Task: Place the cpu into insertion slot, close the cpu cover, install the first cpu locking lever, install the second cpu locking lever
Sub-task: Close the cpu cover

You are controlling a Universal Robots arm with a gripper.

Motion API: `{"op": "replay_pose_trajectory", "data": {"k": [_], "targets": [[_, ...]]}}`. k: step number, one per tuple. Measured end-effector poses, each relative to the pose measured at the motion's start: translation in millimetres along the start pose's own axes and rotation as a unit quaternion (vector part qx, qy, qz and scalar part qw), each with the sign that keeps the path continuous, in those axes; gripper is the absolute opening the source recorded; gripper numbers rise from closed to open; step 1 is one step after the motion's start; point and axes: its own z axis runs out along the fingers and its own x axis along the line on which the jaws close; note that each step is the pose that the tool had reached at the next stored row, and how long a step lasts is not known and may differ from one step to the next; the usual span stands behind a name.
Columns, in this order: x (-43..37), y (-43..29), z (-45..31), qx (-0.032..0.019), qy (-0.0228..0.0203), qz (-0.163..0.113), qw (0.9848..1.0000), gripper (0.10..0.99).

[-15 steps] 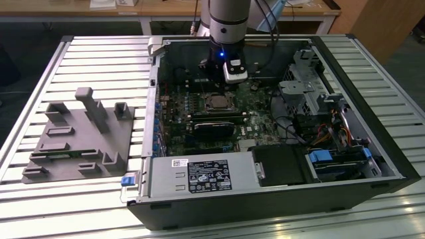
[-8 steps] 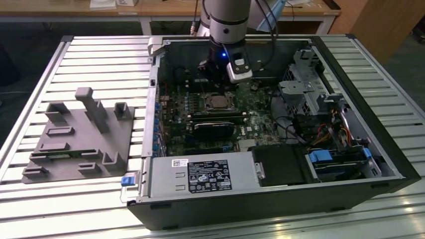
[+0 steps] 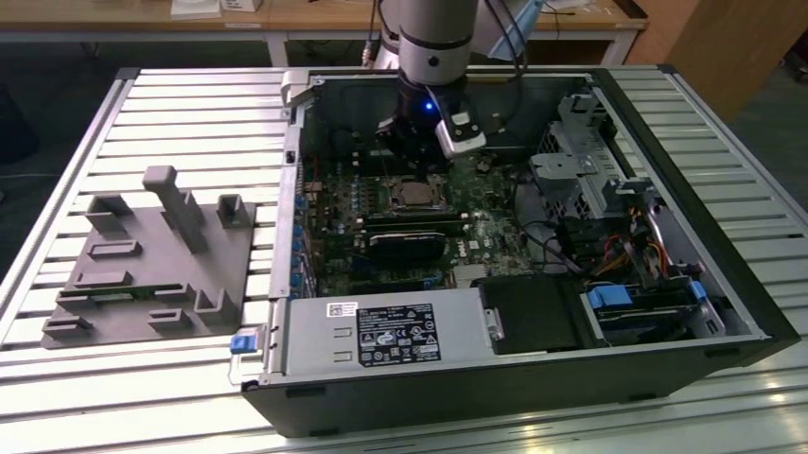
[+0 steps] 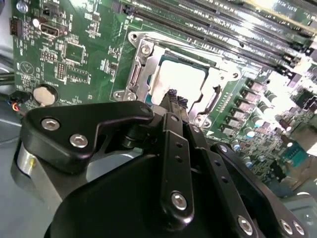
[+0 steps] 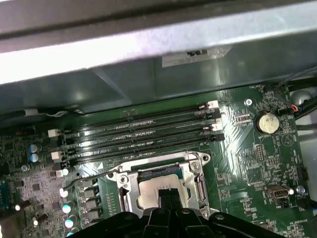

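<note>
Jaws clenched together with nothing between them, the gripper [image 4: 176, 97] hangs tip-down right above the cpu [image 4: 181, 74]. Its tips are at or just over the pale metal top, though I cannot confirm contact. The cpu lies flat in the insertion slot [image 5: 151, 171], on the green board inside the open computer case [image 3: 378, 378] that stands on the slatted desk [image 3: 707, 104]. The cpu cover [image 5: 198, 171] appears folded down around it, its window framing the chip. By my judgement the first two steps are done and the lever work is in hand.

A thin wire lever [image 5: 81, 180] runs out from the frame toward a row of capacitors; whether it is hooked under its catch I cannot tell. Long memory slots [image 5: 138, 131] lie just beside the socket. A grey parts holder [image 3: 151, 255] sits well apart on the desk, at the exterior view's left.

Seating a lever, I judge, calls for a narrow push on the wire, down and then sideways under its catch. The push must be kept off the chip's top and the small parts crowding the board.
</note>
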Motion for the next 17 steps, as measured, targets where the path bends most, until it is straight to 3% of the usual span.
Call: {"op": "replay_pose_trajectory", "data": {"k": [5, 12, 17], "targets": [[-1.1, -5.7, 0.4, 0.0, 0.0, 0.0, 1.0, 0.106], [-1.1, -6.3, 0.7, 0.0001, 0.0, 0.0, 1.0, 0.106], [4.0, -7.7, 2.6, 0.0, -0.0001, 0.001, 1.0, 0.106]]}}
